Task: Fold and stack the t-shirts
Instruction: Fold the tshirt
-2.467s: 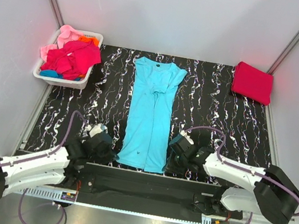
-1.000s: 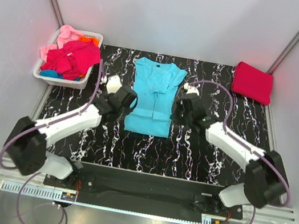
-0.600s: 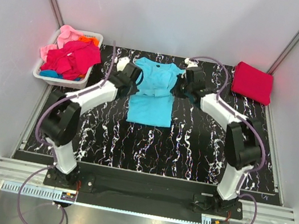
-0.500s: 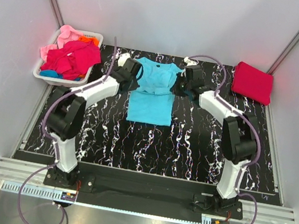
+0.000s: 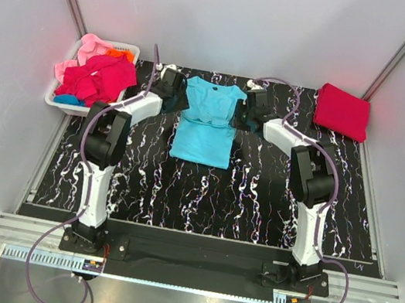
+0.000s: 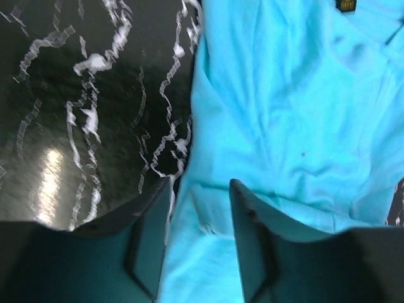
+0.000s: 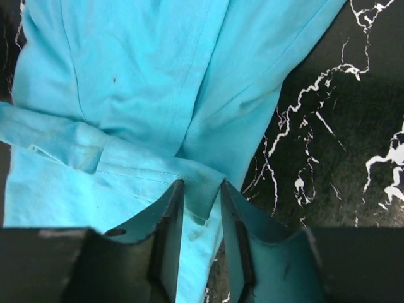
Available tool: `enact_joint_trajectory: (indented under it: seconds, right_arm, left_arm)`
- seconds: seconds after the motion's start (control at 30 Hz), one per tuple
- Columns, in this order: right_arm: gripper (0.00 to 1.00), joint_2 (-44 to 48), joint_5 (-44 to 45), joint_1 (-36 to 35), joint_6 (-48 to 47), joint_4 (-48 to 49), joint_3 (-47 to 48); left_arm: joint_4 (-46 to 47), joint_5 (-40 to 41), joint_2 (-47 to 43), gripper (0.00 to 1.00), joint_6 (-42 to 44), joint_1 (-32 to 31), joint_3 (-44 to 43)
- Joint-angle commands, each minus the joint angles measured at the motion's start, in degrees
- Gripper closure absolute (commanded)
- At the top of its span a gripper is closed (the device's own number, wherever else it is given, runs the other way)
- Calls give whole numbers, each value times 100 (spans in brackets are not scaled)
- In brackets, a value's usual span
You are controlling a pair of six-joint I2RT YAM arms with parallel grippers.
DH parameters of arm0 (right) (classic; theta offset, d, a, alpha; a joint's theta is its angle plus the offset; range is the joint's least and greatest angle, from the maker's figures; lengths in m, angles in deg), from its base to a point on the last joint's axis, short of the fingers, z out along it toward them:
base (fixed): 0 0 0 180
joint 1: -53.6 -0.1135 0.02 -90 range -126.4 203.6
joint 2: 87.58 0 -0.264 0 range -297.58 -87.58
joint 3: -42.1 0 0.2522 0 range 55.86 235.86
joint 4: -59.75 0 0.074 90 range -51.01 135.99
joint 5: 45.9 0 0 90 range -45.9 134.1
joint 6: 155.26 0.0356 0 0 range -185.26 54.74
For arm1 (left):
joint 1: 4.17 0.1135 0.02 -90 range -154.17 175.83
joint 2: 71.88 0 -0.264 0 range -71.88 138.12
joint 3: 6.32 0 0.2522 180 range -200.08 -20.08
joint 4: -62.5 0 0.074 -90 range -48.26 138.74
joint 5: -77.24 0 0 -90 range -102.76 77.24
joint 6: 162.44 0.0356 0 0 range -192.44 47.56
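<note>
Left fingers point(image 6: 148, 237) and right fingers point(image 7: 166, 243) spread astride the turquoise t-shirt point(image 5: 205, 125) hem, probably so your fold lies flat.

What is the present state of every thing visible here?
turquoise t-shirt: lying flat, hem folded up over body.
red t-shirt: folded, far right corner.
basket: holds crumpled, unfolded shirts.
left end effector: open, at shirt's edge.
right end effector: open, over the fold.

One turquoise shirt point(image 5: 208, 121), one folded red shirt point(image 5: 343, 111), one white basket point(image 5: 88, 109), one heap of shirts point(image 5: 98, 77) inside, four colours showing; one left gripper point(image 6: 199, 189), one right gripper point(image 7: 202, 189).
</note>
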Motion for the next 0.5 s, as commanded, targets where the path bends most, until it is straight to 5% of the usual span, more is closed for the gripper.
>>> enact_joint_trajectory:
  seconds: [0.0,0.13,0.2,0.37,0.47]
  right_arm:
    - [62,-84,217,48,21,181,391]
    - [60,12,665,48,127,348,278]
    - [60,388,1382,57,353,1195,-307]
    - [61,873,1588,92,575,1912,-1031]
    - [60,840,1360,92,558,1309,-708]
  left_arm:
    - [786,118,-220,49,73,154,85]
    - [1839,321,-764,45,12,225,999]
    - [2873,348,-1411,44,-137,234,1856]
    - [3055,102,-1889,44,-304,234,2371]
    - [2573,-179,-2013,44,-462,242,2303]
